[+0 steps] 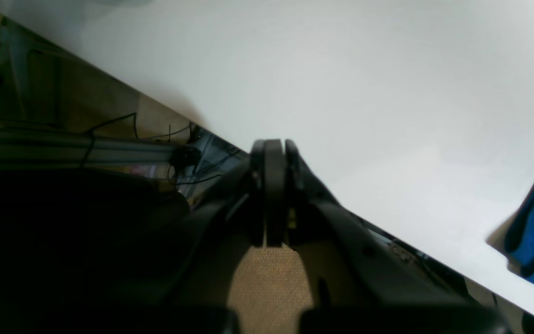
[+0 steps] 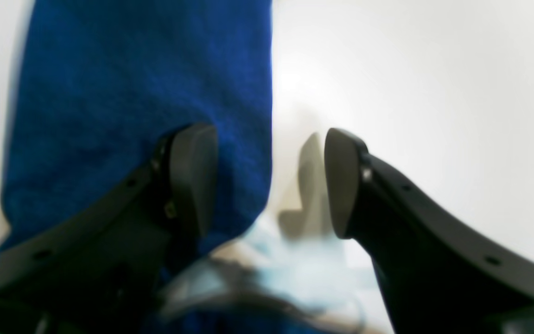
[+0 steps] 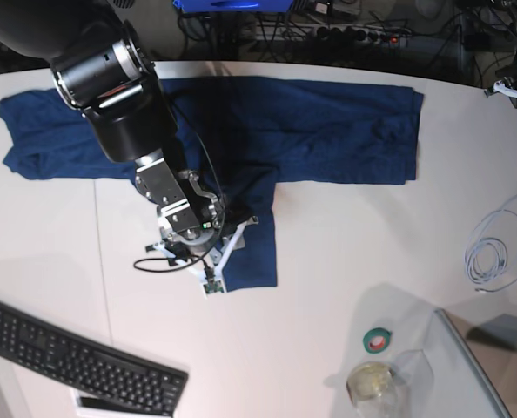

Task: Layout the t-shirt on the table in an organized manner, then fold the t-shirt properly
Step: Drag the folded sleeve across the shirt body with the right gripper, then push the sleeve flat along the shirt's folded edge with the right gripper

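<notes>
Spreading is not finished: the t-shirt point(image 3: 267, 131) lies across the far half of the bench point(image 3: 328, 261), one flap hanging toward the near side. Above that flap's end, the right gripper point(image 2: 269, 183) hovers, jaws released and holding nothing. Next I'd guess a fresh pinch at the hem. Rightward lies open bench, then cable point(image 3: 493, 248) and tape roll point(image 3: 378, 340). The left gripper point(image 1: 274, 195) waits at the bench edge, jaws clenched, empty.

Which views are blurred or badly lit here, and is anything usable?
Left wrist: lower left nearly black, shut left claw a soft silhouette, table washed out. Right wrist: blurred throughout, glare on the white surface beside the t-shirt, open right claw casting a shadow. Base: sharp, evenly lit.
</notes>
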Tool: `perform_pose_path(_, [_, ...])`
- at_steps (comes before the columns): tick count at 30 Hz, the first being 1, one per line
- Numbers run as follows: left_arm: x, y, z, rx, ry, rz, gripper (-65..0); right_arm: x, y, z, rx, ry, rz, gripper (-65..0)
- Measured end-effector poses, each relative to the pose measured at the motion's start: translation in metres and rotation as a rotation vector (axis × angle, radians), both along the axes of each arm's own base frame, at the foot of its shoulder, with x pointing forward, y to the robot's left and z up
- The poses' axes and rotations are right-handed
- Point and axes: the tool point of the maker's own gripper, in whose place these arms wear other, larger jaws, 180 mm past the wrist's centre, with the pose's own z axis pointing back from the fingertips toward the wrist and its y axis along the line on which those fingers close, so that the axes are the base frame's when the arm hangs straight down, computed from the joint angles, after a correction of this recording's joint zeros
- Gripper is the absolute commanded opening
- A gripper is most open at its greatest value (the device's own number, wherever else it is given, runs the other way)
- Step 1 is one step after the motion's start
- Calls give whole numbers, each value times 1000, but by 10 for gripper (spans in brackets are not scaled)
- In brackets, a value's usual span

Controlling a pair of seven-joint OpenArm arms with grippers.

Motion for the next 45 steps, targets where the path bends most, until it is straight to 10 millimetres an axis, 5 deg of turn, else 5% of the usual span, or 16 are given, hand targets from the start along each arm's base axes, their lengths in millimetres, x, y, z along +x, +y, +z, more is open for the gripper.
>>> perform_pose_path(4, [0, 0, 0, -1, 0, 0, -650, 6, -5, -2, -14, -19, 3, -576])
perform_pose_path(6, [0, 0, 0, -1, 0, 0, -650, 4, -4, -3, -14, -22, 7, -650])
perform_pose_path(10, [0, 1, 0, 1, 0, 0, -650, -7, 9, -1, 27, 6, 88, -644])
perform_pose_path(14, [1, 0, 0, 0, -2, 1, -650, -50, 38, 14, 103, 60, 149, -644])
perform_pose_path(19, [2, 2, 2, 6, -2, -2, -650, -80, 99, 102, 217, -104, 365, -644])
perform_pose_path(24, [2, 3, 2, 7, -2, -1, -650, -123, 97, 144, 214, -171, 483, -644])
perform_pose_path(28, [2, 2, 2, 6, -4, -2, -650, -134, 106, 177, 251, -259, 529, -644])
perform_pose_path(34, [3, 3, 3, 8, -5, -3, -650, -177, 110, 179, 266, -238, 626, -644])
perform_pose_path(40, [6, 11, 10, 30, -5, -12, -650, -213, 149, 189, 338, -260, 814, -644])
perform_pose_path(45, [5, 9, 8, 25, -5, -10, -650, -206, 175, 182, 339, -248, 856, -644])
